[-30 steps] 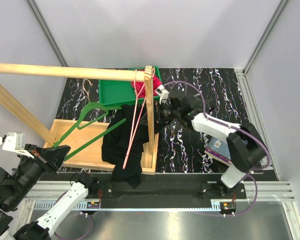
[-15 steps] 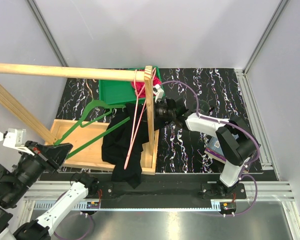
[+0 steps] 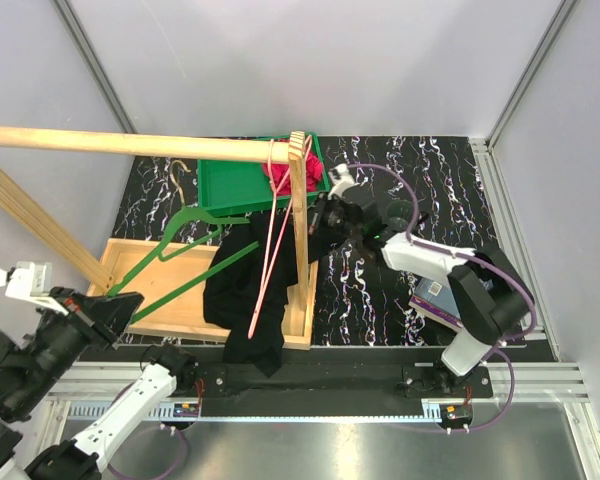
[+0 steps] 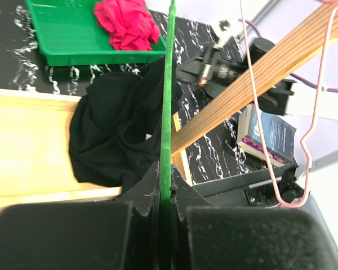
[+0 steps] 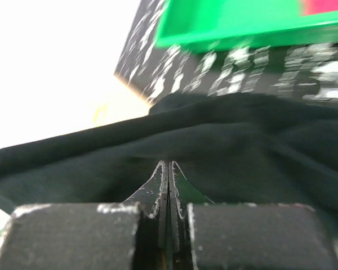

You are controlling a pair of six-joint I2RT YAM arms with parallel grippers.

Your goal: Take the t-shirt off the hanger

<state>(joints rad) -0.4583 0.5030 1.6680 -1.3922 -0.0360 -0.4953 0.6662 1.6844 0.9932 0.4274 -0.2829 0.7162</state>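
Note:
A black t-shirt (image 3: 242,295) hangs bunched on a green hanger (image 3: 180,262) over the wooden tray. My left gripper (image 3: 130,300) is shut on the hanger's lower bar; in the left wrist view the green hanger (image 4: 168,84) runs straight out between the pinched jaws of that gripper (image 4: 165,171), with the t-shirt (image 4: 112,135) beyond. My right gripper (image 3: 315,222) reaches in by the wooden post at the shirt's upper right edge. In the right wrist view this gripper (image 5: 168,164) is shut, its tips empty in front of a fold of the t-shirt (image 5: 225,146).
A wooden rail (image 3: 130,145) and upright post (image 3: 300,230) cross above the shirt, with a pink wire hanger (image 3: 270,240) hooked on the rail. A green tray (image 3: 230,185) holds a red cloth (image 3: 280,175). The wooden tray (image 3: 170,310) lies below; a purple book (image 3: 435,295) sits at right.
My right gripper went from open to shut by the shirt's edge and moved slightly toward the far wall. The left gripper kept its hold on the hanger.

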